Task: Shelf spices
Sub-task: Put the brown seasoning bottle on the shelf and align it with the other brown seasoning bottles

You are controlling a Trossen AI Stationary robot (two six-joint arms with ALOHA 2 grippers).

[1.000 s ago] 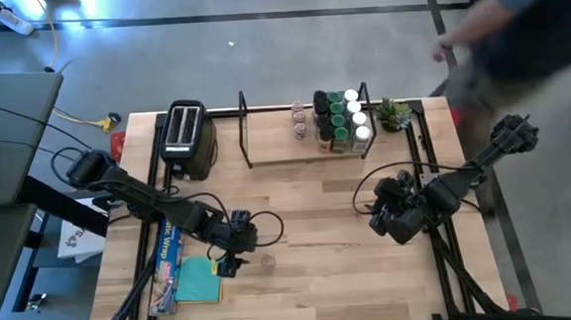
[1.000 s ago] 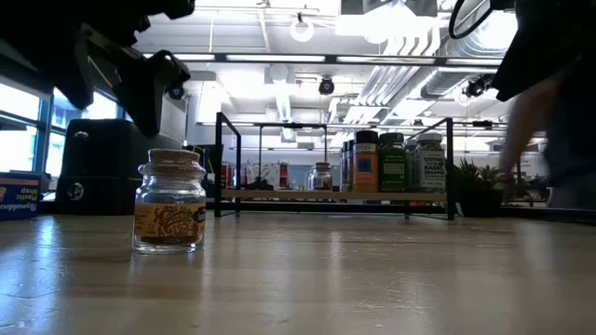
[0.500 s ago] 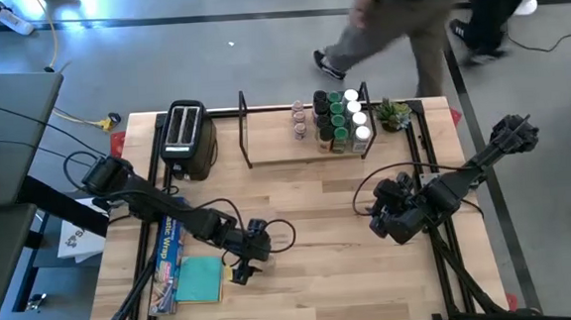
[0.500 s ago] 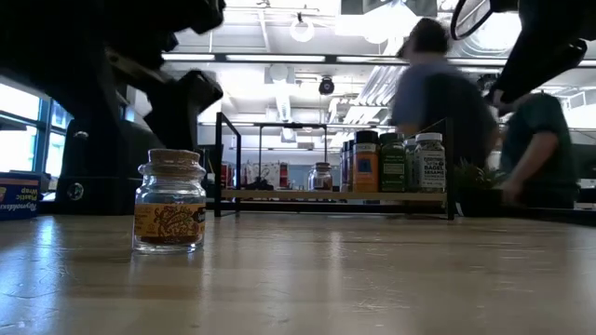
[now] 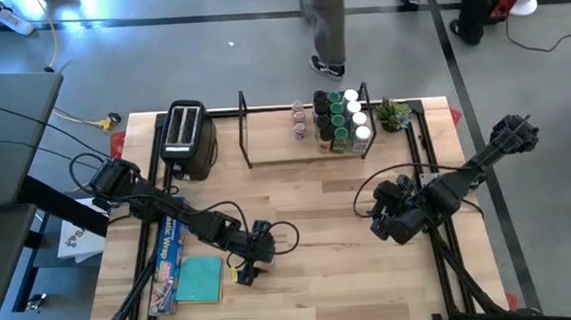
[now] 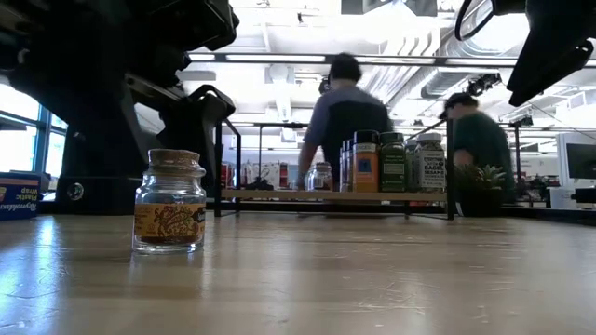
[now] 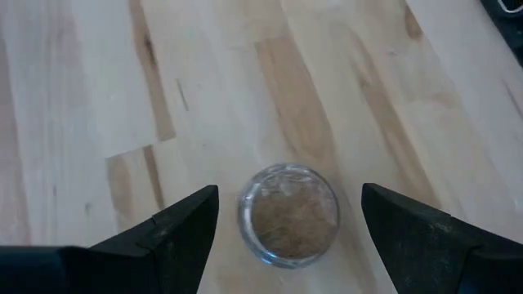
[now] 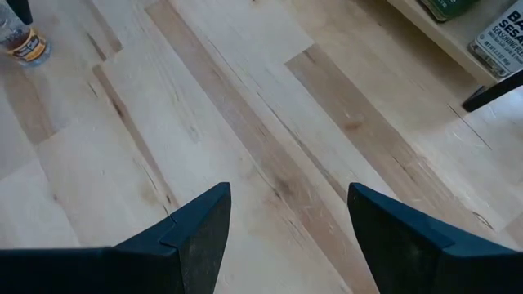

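Left gripper: dark two-finger tool, spread wide, poised directly above the jar, one finger to each side, not touching.
Right gripper: fingers apart, nothing between them, waiting over bare board at the table's right side.
Item: small clear glass jar with cork stopper and orange label, upright, alone on the light wooden table, well apart from the shelf.
Shelf: low wooden rack with black wire ends, other spice jars clustered at its right end.
Handling: likely light, rigid, breakable; glass walls slick. Best gripped around the body below the stopper.
Obscured: jar contents unclear; shelf labels mostly unreadable; jar nearly hidden under the gripper from overhead.
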